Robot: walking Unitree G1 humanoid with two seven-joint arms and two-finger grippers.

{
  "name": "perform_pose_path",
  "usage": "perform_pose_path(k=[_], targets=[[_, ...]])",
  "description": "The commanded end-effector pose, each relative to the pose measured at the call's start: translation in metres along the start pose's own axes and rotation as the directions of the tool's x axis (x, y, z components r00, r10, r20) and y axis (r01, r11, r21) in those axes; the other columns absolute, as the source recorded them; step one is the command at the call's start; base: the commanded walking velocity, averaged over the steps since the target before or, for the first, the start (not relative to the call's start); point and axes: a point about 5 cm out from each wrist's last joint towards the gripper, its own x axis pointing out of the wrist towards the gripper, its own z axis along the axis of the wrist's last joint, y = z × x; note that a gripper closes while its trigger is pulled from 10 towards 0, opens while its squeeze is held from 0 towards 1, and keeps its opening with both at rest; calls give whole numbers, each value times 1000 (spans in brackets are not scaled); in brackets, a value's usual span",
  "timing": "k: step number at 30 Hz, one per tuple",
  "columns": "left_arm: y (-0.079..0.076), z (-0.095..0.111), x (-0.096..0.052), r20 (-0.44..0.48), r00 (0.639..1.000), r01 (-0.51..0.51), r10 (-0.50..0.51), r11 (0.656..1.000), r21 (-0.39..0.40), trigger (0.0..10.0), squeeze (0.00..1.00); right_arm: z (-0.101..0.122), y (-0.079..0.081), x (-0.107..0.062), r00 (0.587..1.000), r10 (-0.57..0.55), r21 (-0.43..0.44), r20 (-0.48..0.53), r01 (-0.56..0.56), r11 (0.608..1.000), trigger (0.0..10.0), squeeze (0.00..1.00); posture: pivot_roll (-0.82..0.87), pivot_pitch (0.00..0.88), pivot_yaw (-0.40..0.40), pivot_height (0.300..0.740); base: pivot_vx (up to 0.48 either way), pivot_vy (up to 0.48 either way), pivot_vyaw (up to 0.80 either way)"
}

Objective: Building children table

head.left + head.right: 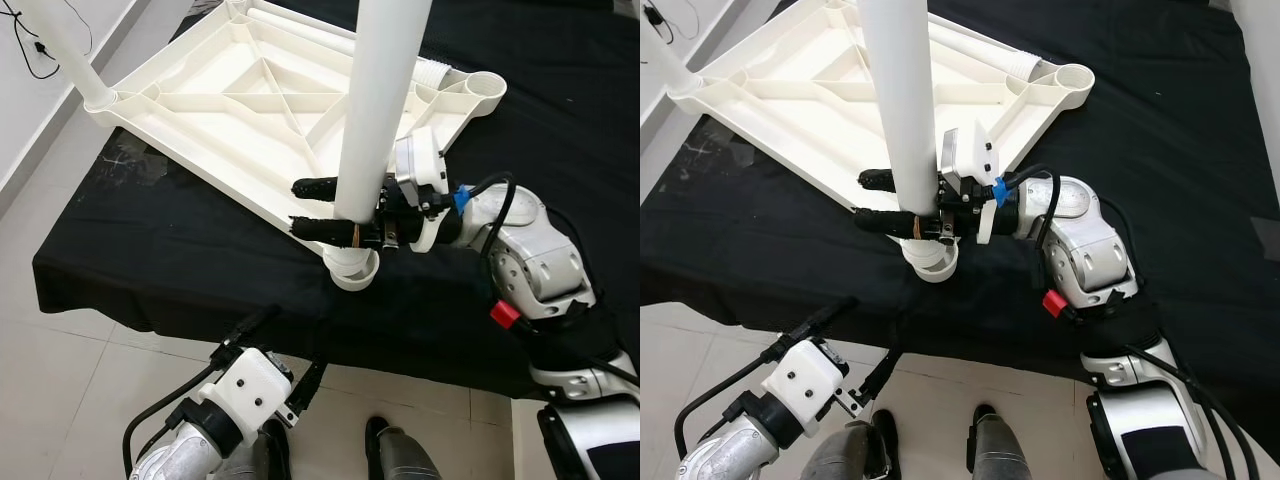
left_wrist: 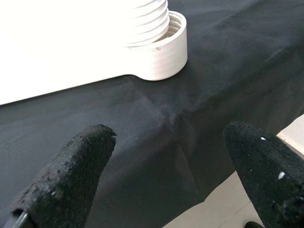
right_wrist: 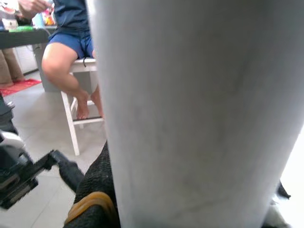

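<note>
Left eye view: white tabletop [image 1: 250, 100] lying upside down on a black cloth [image 1: 180, 250], ribbed underside facing up, corner sockets at the edges. White table leg [image 1: 375, 110] standing upright in the near corner socket [image 1: 352, 268], right at the front edge of the cloth. Right gripper [image 1: 320, 208] reaching in from the right, two black fingers clamped either side of the leg just above the socket. Another leg [image 1: 70, 60] sticking up from the far-left corner. Left gripper [image 1: 275, 350] down low in front of the cloth over the tiled floor [image 1: 70, 330], fingers spread, nothing in them. Right eye view: same setup, leg [image 1: 902, 110] squeezed between the right fingers, threaded white tube [image 1: 985, 52] lying along the far edge of the tabletop, left claw [image 1: 855, 345] open below the cloth edge. Left wrist view: two black fingertips [image 2: 71, 175] well apart and empty, aimed at the cloth, with the socket [image 2: 161, 52] and the leg's threaded end sitting in it beyond. Right wrist view: pale leg [image 3: 199, 114] pressed up close, one black finger [image 3: 97, 190] against it, and off in the background a person's bare legs [image 3: 71, 76] on a white stool [image 3: 76, 118].
</note>
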Motion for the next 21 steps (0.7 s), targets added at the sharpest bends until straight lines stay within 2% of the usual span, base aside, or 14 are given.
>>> perform_pose_path(k=[1,6,10,21], targets=[[-3,-6,-3,-31,999,9,-9,1000,0,10000,0,-11,3,-4,999,29,60,-28,-27,998,10000,0,7,387,43,740,0,0,0],[-3,-6,-3,-31,999,8,-8,1000,0,10000,0,-9,6,-6,998,69,81,-10,-68,994,10000,0,6,387,44,740,0,0,0],[-3,-6,-3,-32,999,11,-11,1000,1,10000,0,-13,14,-7,986,163,112,-18,-160,981,10000,0,17,386,46,740,0,0,0],[-3,-4,-4,-32,999,14,-14,1000,-1,10000,0,-8,11,-3,962,267,140,61,-273,952,10000,0,31,403,45,740,0,0,0]])
